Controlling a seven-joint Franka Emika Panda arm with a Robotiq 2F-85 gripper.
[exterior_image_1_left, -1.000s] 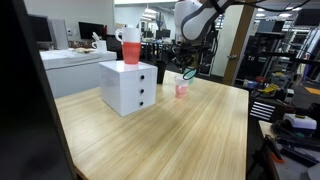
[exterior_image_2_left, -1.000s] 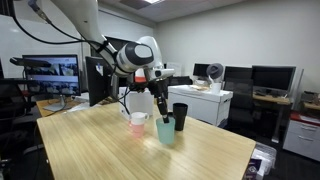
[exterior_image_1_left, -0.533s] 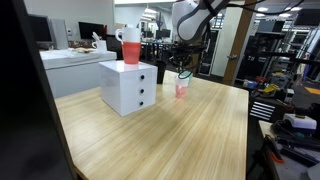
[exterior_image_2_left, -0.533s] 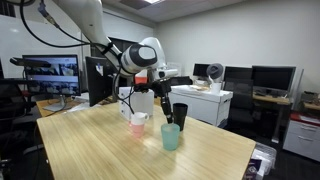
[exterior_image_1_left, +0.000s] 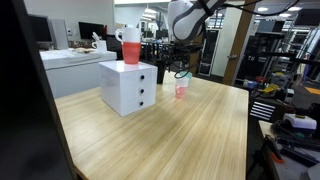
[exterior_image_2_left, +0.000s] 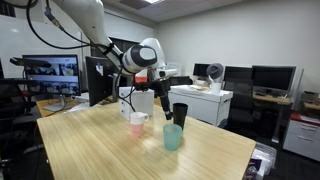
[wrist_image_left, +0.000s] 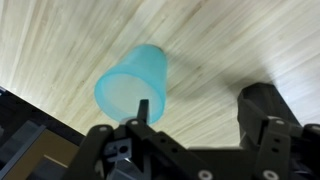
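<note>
Wooden desk (exterior_image_1_left: 175, 135) carries everything, the loose objects gathered toward one end. White drawer cabinet (exterior_image_1_left: 130, 88) sits flat on it, its top serving as a shelf for a red-and-white cup (exterior_image_1_left: 131, 47), upright there and well apart from the other cups. Arm (exterior_image_2_left: 146, 55) reaches in over the desk and bends at the wrist so that the pincer (exterior_image_2_left: 166, 116) points down at a tilt, a posture that suits cups whose mouths face up. Pincer state: spread wide, nothing between the jaws; the wrist view shows mostly wood grain in the gap. It hangs just above the teal cup (exterior_image_2_left: 172, 137) and looks apart from it in an exterior view, so the cup is judged to be borne by the desk alone. Teal cup is upright on its base, mouth open upward, on the near side of the cluster. In the wrist view the teal cup (wrist_image_left: 133, 85) lies off to one side of the pincer rather than centred, with one finger (wrist_image_left: 142, 108) overlapping its rim in the picture; contact there cannot be told. Black cup (exterior_image_2_left: 180, 113) stands upright just behind the teal one; touching or not is unclear. Pink cup (exterior_image_2_left: 137, 124), the smallest, stands upright beside them, apart from the teal cup; the white thing at its rim is a mug.
</note>
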